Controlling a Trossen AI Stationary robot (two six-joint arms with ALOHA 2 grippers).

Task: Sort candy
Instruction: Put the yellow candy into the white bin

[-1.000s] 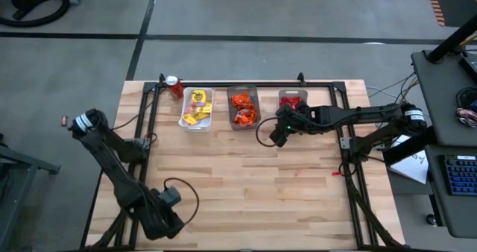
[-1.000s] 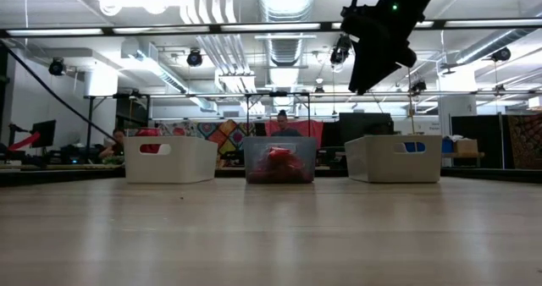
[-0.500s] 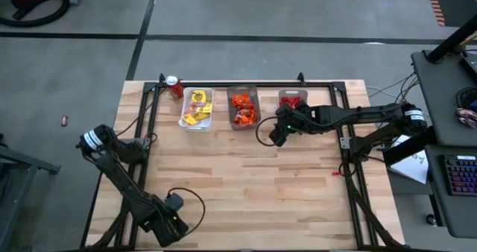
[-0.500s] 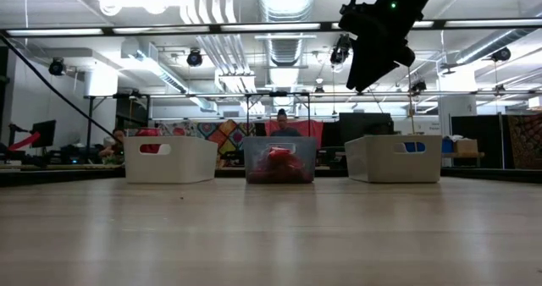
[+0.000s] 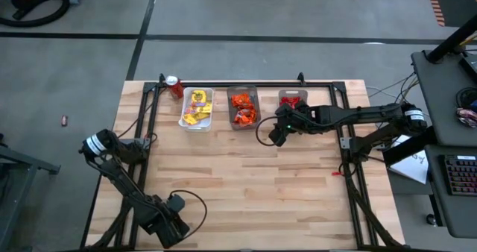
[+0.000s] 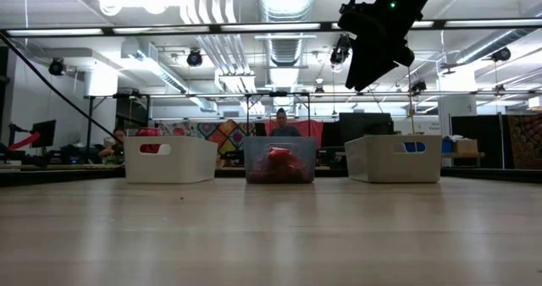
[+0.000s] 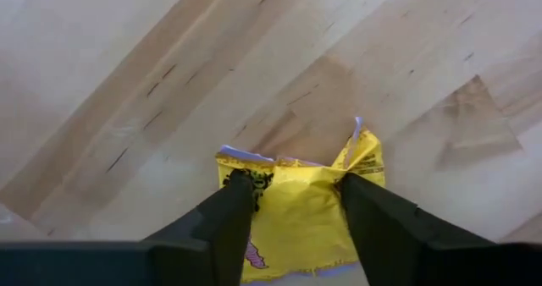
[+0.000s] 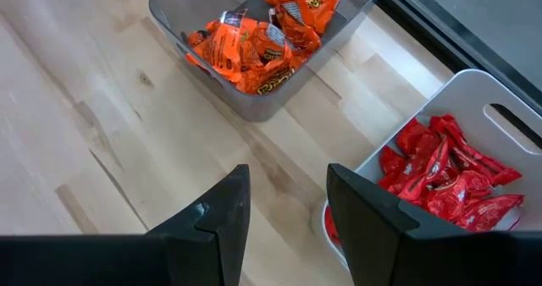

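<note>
In the left wrist view a yellow wrapped candy packet (image 7: 296, 206) lies flat on the wood. My left gripper (image 7: 295, 184) is open above it, near the table's near-left corner (image 5: 168, 226), and hides the packet in the high view. My right gripper (image 8: 288, 197) is open and empty. It hovers high (image 6: 368, 66) over the table just in front of the red bin (image 5: 277, 135). Three bins stand in a row at the far edge: yellow candy (image 5: 197, 106), orange candy (image 5: 243, 108) and red candy (image 5: 292, 100). My left gripper comes at the yellow packet from above, pointing down. One fingertip (image 7: 240, 189) is over the packet's one side and the other (image 7: 356, 189) over the opposite side. I cannot tell whether they touch it. The packet lies flat on the table.
A red soda can (image 5: 175, 86) stands at the far-left corner beside the yellow bin. Black frame rails (image 5: 149, 125) run along the table's left, right and far edges. Bare wood (image 5: 253, 185) fills the middle and near part. A person (image 6: 281, 121) is in the room beyond the table.
My left arm has folded lower, its elbow swinging toward the near edge. Its gripper has shifted a little toward the near edge and the right.
</note>
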